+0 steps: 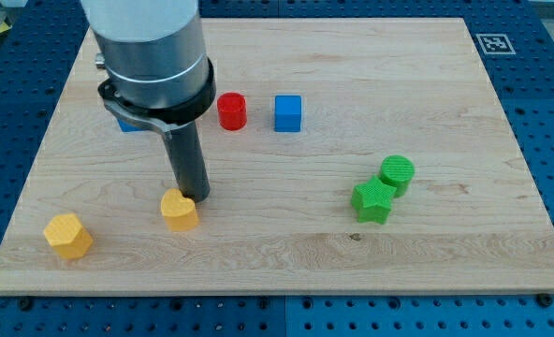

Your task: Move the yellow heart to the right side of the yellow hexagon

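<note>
A: Where is my tip (194,196) sitting?
B: Lower left of frame, touching the heart's (179,211) upper right edge; the hexagon (67,235) is lying further left. End effector fitted: a dark cylindrical tip.

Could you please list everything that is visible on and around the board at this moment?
yellow hexagon: one, yellow, view's bottom left.
yellow heart: one, yellow, right of the hexagon, apart from it.
red cylinder: one, red, upper middle.
blue cube: one, blue, right of the red cylinder.
blue block: one, blue, mostly hidden behind the arm; shape unclear.
green cylinder: one, green, right of centre.
green star: one, green, touching the green cylinder.
wooden board: one, light wood.
my tip: one, dark, at the heart's upper edge.
</note>
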Robot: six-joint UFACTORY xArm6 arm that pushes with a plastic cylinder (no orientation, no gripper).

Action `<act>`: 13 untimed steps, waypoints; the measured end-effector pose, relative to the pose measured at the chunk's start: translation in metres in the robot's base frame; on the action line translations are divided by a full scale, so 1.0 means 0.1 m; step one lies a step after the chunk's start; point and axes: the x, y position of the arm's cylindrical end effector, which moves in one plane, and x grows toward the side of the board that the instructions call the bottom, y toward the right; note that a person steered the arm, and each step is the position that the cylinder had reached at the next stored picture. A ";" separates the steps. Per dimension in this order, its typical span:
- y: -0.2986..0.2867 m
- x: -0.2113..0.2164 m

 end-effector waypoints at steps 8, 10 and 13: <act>0.00 0.88; -0.44 0.70; 0.55 -0.38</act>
